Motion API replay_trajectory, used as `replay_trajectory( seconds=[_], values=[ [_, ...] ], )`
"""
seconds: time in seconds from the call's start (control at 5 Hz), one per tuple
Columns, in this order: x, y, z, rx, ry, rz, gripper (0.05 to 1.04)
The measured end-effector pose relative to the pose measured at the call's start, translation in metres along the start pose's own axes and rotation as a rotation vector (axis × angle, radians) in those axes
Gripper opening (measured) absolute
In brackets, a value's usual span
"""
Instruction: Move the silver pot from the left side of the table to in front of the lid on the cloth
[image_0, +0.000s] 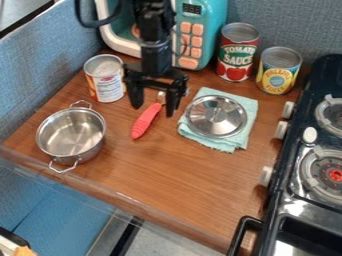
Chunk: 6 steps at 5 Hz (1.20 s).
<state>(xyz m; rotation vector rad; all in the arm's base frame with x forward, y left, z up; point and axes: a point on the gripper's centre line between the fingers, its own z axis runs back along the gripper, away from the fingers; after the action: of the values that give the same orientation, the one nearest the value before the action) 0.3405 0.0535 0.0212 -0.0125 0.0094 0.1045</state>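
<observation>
On the left, one steel pot (72, 134) stands near the front edge of the bench (180, 177), and one can (105, 79) stands behind it. Next comes the red tool (145, 122): it has a slim, ribbed handle and a small metal head, and it lies slanted on the bench, below the end effector (153, 109). The end effector is wide open and grips nothing. Brown wood runs from the tool to the front edge. To the right, a lid (216, 116) rests on a folded cloth (227, 143), then the stove (285, 187) borders the bench.
</observation>
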Motion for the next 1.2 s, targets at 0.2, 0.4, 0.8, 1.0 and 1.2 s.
replay_trajectory(
  seconds=[0.2, 0.4, 0.8, 1.0, 1.2],
  values=[
    [-0.019, 0.016, 0.002, 0.067, -0.018, 0.009, 1.0],
    [-0.038, 0.028, 0.006, 0.124, -0.036, 0.061, 1.0],
    [-0.064, 0.062, -0.003, 0.141, -0.023, 0.216, 1.001],
    [-0.074, 0.069, -0.022, 0.141, 0.058, 0.257, 1.0],
    [-0.068, 0.07, -0.039, 0.137, 0.102, 0.249, 0.93]
  ],
)
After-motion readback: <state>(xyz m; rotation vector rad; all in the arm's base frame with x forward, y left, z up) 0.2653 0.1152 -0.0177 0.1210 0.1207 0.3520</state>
